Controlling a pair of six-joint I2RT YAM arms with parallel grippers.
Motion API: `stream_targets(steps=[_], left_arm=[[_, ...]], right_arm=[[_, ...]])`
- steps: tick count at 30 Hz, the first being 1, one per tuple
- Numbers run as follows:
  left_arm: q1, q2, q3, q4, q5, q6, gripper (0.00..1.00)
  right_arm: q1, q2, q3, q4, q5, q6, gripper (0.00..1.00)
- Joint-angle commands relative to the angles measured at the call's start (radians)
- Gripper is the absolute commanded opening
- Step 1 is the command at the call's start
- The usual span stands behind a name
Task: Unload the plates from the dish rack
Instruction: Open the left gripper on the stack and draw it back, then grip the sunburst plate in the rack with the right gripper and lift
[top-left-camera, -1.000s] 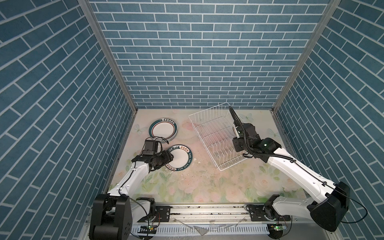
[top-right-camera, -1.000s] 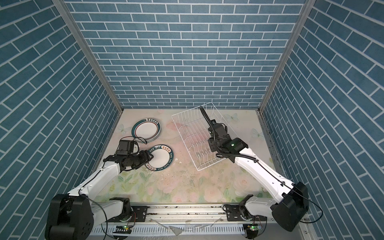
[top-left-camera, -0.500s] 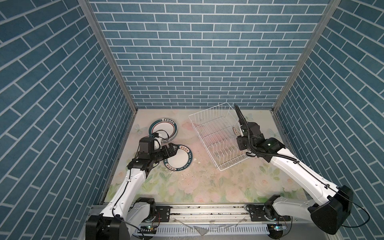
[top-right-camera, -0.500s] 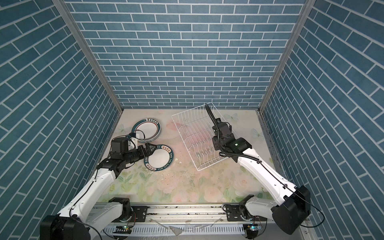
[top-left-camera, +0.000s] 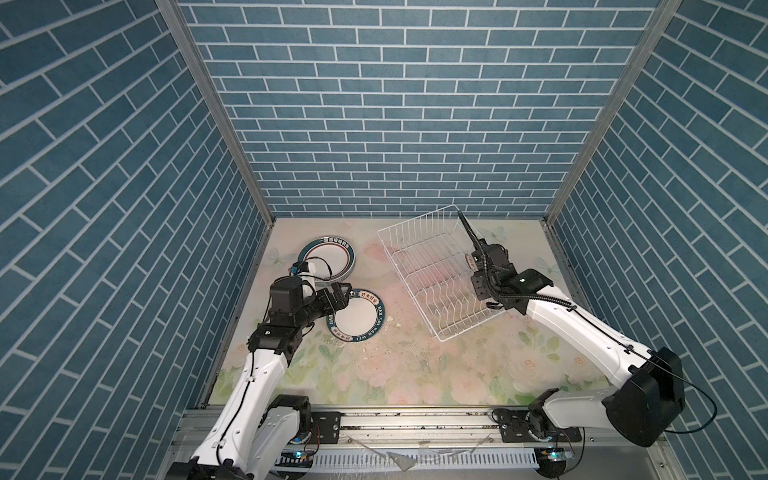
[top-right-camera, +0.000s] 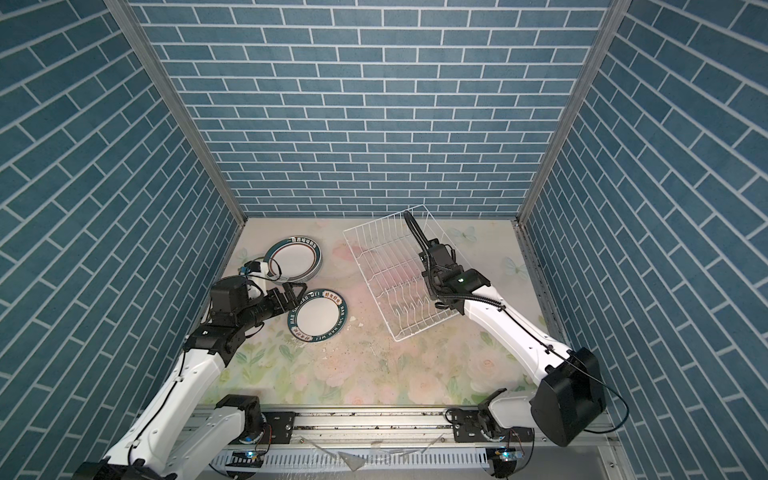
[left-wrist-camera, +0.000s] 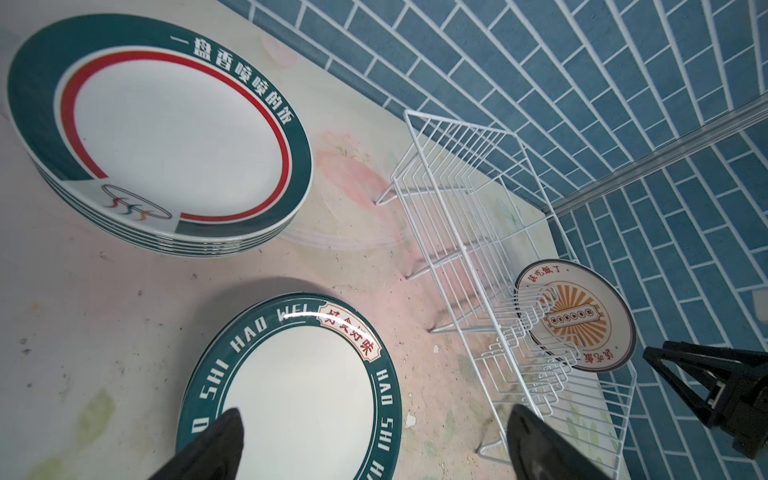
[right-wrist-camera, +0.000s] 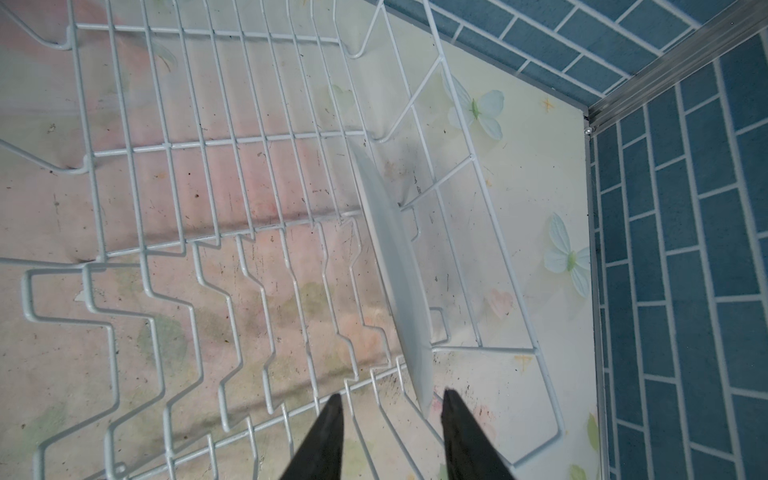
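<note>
The left claw (left-wrist-camera: 376, 411) is held spread wide and empty above a stack of green-rimmed plates (left-wrist-camera: 299, 374) laid flat on the bench (left-wrist-camera: 104, 291). A second stack (left-wrist-camera: 166, 124), ringed in red, is set just beside it. The right claw (right-wrist-camera: 390, 397) is parted just short of the rim of a lone plate (right-wrist-camera: 395, 257), with nothing gripped. Its orange sunburst face is shown only by the left wrist view; edge-on it is seen plain white. It is stood upright in the end slot of the dish rack (right-wrist-camera: 166, 145), partly screened by wires.

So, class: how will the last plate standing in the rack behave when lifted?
Probably stiff and breakable: the sunburst plate looks glazed ceramic. Likely slippery, its surface smooth and glossy. Standing on edge between tines of the rack, it may tip or roll once freed.
</note>
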Motion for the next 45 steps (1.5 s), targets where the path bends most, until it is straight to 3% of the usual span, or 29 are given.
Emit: stream_targets(steps=[1,11,26,45], left_arm=[[-0.003,-0.033,-0.025,0.003,-0.061,0.006,0.99],[-0.003,-0.052,-0.051,0.021,-0.093,-0.018,0.99],[-0.003,-0.047,-0.11,0.098,-0.124,-0.047,0.99],[-0.003,-0.029,-0.11,0.093,-0.129,-0.049,0.99]], right_arm=[[-0.007,0.032,0.04,-0.013,0.022,-0.035,0.41],[-0.039,0.128,0.045,0.043,0.07,-0.078,0.4],[-0.05,0.151,-0.053,0.227,0.069,-0.182,0.33],[-0.057,0.136,-0.129,0.32,0.042,-0.209,0.0]])
